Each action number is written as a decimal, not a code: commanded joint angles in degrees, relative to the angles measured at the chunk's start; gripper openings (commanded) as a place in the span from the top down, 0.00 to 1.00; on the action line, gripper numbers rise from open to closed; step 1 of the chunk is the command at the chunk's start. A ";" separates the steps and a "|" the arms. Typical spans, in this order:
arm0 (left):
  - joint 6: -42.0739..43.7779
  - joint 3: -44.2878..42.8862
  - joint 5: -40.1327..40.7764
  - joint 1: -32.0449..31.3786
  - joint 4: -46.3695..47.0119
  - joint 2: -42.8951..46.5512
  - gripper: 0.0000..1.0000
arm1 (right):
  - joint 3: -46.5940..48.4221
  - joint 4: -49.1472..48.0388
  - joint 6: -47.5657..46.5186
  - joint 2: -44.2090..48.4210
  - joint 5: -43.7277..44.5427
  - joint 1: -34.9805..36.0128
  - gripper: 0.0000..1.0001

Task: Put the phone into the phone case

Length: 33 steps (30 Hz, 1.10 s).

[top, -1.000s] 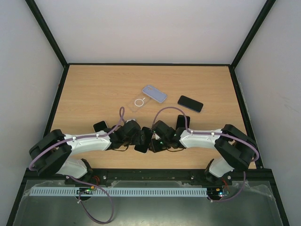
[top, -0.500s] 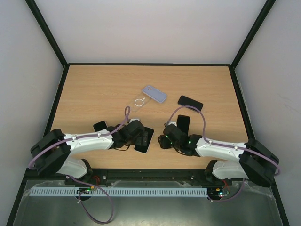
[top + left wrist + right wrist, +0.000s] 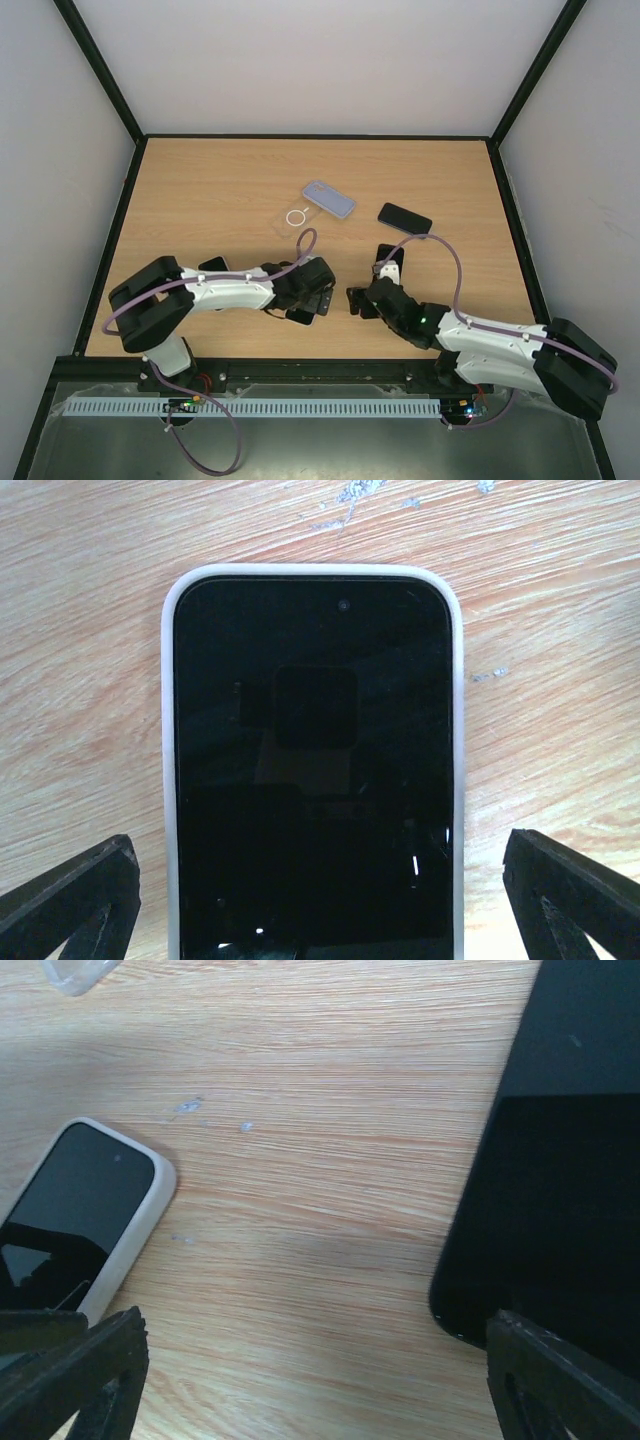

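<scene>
Fingers (image 3: 70, 905) of your left gripper (image 3: 320, 910) stand wide apart and hold nothing.

Left wrist view: you get the phone (image 3: 315, 770) lying flat, screen up, on the table (image 3: 80, 630). It sits inside the white case (image 3: 168, 780), whose rim shows round the top and both long sides. One finger is on each side of it with a thin strip of wood between, so there's no contact. The bottom end of the phone is cut off by the frame edge.

Right wrist view: your right gripper (image 3: 310, 1380) is spread open too, with its fingers (image 3: 565, 1380) in the two lower corners and bare wood between them. The cased phone is at the left edge, tilted, near the left finger. A black phone (image 3: 560, 1180) fills the right side, just above the right finger. You can't tell if they touch. A corner of a clear case (image 3: 75, 972) shows top left.

Top view: both grippers are low over the near middle of the table, facing each other and apart. The cased phone lies under the left one and is mostly hidden. The black phone lies just beyond the right one. Further back are the clear case, a purple case (image 3: 328, 198) touching it, and a second black phone (image 3: 405, 218) to their right.
</scene>
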<state>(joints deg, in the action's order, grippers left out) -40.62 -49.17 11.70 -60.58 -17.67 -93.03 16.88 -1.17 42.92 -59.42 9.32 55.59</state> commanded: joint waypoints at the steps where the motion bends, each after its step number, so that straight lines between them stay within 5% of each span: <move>1: 1.73 -2.91 2.22 -0.45 -3.97 -2.71 0.00 | -3.20 -4.94 0.25 3.38 4.59 0.19 0.10; 11: 2.11 -6.30 2.45 -0.67 -7.12 -8.50 0.08 | -6.95 -7.51 0.19 7.21 5.11 0.14 0.00; 21: -5.73 -4.47 6.54 3.30 -9.66 -6.41 0.42 | -8.91 -7.56 0.61 10.45 5.83 0.19 0.00; 33: -16.04 1.43 8.99 17.01 -10.45 2.77 0.46 | -9.68 -7.41 0.78 11.91 5.56 0.13 0.01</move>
<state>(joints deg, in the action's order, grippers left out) -51.75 -49.23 18.20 -46.46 -26.22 -94.24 7.92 -7.60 42.96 -47.62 12.91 55.59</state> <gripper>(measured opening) 0.767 0.993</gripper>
